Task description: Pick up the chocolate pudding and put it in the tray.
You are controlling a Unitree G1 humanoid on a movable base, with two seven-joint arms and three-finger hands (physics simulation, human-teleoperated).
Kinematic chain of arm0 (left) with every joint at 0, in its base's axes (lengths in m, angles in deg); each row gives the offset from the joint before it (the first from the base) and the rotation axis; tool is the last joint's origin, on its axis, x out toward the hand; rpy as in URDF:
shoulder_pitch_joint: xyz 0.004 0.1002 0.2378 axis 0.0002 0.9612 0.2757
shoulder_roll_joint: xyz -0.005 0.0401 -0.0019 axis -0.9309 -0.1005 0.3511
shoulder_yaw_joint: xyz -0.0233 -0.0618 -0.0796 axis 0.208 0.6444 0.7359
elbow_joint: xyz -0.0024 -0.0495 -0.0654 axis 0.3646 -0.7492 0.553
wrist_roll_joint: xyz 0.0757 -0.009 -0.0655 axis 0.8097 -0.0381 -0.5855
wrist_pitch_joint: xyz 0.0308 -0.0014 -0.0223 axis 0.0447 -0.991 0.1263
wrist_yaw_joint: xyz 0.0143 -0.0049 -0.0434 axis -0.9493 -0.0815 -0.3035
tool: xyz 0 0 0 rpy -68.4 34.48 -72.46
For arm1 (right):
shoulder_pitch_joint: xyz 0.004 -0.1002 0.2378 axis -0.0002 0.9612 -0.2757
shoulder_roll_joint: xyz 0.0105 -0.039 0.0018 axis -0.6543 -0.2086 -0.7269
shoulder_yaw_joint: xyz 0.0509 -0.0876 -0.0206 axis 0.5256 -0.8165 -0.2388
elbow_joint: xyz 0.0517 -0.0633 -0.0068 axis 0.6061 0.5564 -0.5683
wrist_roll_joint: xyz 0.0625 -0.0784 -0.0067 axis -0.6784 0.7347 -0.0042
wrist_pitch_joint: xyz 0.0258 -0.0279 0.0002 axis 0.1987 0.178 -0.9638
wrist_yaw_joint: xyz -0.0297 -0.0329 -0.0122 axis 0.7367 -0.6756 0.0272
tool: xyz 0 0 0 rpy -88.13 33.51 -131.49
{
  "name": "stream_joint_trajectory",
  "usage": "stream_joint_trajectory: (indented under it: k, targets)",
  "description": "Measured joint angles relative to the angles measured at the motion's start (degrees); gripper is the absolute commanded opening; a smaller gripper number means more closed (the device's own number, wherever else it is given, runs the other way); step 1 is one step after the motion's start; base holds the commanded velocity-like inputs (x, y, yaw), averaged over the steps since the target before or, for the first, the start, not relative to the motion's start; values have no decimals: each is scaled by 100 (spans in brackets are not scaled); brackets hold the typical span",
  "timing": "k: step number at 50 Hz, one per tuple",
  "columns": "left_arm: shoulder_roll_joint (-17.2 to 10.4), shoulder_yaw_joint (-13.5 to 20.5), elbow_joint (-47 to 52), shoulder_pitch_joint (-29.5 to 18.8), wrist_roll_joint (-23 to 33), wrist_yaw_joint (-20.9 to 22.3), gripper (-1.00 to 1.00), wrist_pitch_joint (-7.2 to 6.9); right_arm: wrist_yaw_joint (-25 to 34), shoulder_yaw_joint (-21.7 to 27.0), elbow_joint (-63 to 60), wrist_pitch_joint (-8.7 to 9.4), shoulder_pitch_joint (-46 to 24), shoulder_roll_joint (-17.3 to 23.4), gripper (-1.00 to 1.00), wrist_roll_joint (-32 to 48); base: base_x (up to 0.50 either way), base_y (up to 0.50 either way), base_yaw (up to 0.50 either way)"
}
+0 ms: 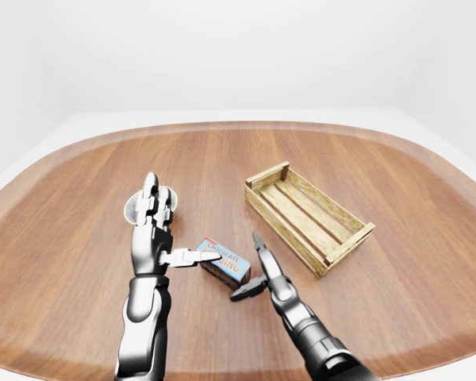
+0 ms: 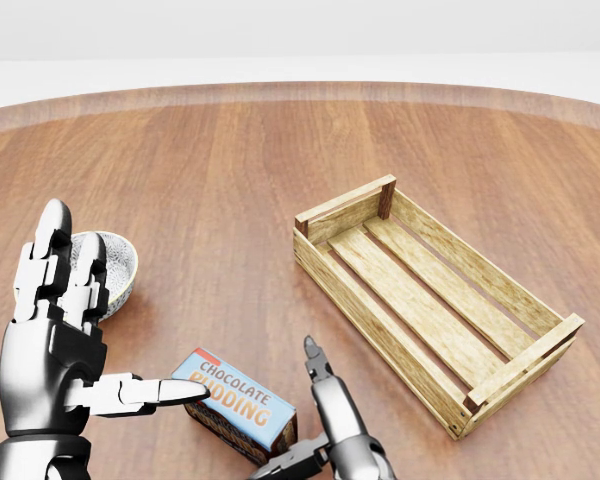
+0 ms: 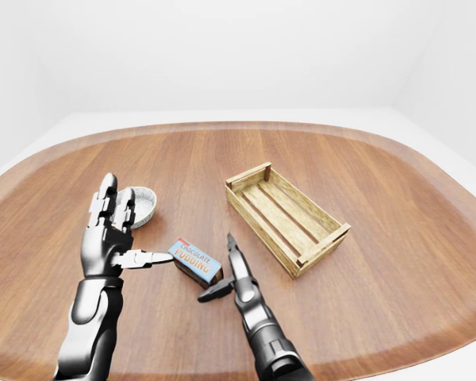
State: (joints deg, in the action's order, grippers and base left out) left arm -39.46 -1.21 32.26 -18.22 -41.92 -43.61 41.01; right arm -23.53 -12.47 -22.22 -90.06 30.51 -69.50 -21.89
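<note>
Chocolate pudding (image 2: 238, 409): one carton, blue top with a red end, lying flat on the round wooden table (image 2: 230, 170) near the bottom of the head view, between the two hands and not lifted. Left hand (image 2: 55, 345): spread wide, two fingers upright, thumb (image 2: 145, 391) laid out level with its tip at the carton's left end; whether it touches cannot be told. Right hand (image 2: 320, 440): also spread, one finger raised, thumb low by the carton's lower right corner; no closure round anything. Tray (image 2: 430, 300): slatted wooden crate, nothing inside, to the right of the carton and apart from it. Bowl (image 1: 135, 211): small, grey, partly hidden by the left hand. Hazards, as judged: a two-thumb pinch on opposite ends offers little contact, so the carton may pivot or slip out on lifting; uneven pressure may skid it across the smooth table; a low carry may catch the tray's near wall; the left hand may knock the bowl.
</note>
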Motion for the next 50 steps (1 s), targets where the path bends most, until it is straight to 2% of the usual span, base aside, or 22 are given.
stream_joint_trajectory:
  k: [10,11,13,27,44,50]
  targets:
    - [0,0,0,0,0,0,100,0,-15,-1,395,0,-163,-57,100,139,0,0,0]
    - [0,0,0,0,0,0,100,0,-25,-1,475,0,-187,-61,79,159,0,0,0]
    - [0,0,0,0,0,0,100,0,-39,1,629,0,-231,-69,-100,208,0,0,0]
    - [0,0,1,1,0,-1,100,0,63,141,1012,0,-408,-108,-100,504,0,0,0]
    - [0,1,1,1,-1,-1,100,0,130,152,1073,0,-452,-100,-100,291,0,0,0]
    - [0,1,0,0,0,-1,100,0,-22,118,889,0,-368,-58,-100,298,0,0,0]
